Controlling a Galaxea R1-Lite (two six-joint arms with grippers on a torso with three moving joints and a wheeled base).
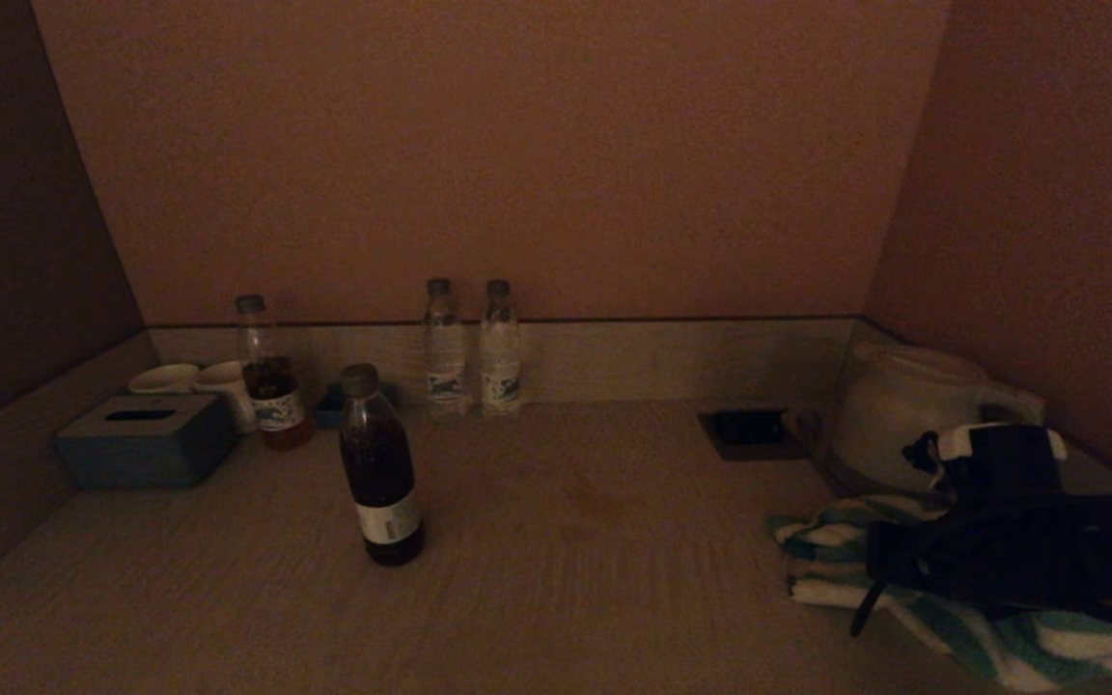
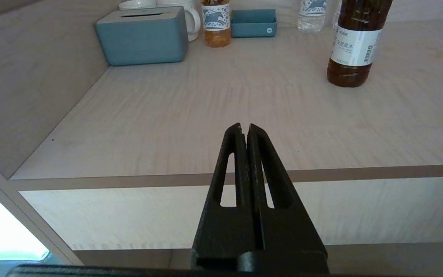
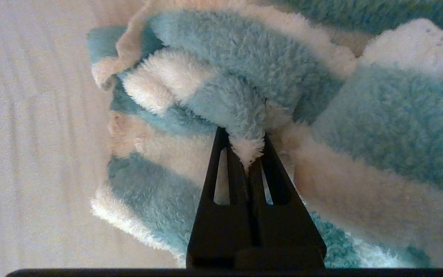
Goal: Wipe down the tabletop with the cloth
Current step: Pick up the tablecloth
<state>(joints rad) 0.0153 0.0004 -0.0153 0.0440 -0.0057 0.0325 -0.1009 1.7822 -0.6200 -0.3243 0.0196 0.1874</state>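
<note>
Fluffy blue-and-white cloth [image 3: 244, 100] is pinched in the right claw [image 3: 244, 144], closed on a raised fold. It lies bunched on the table's [image 1: 566, 598] right side; soft, light, best gripped by such folds. Left claw [image 2: 243, 129] waits closed, empty.

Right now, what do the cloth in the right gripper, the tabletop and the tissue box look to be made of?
Cloth: fluffy fleece or microfibre, seemingly, in teal and white stripes with a deep fuzzy pile; the right gripper is shut on a fold.
Tabletop: pale wood-grain, matte, probably laminate given its uniform streaks and banded edge.
Tissue box: smooth grey-blue, rounded corners, likely matte plastic.
</note>
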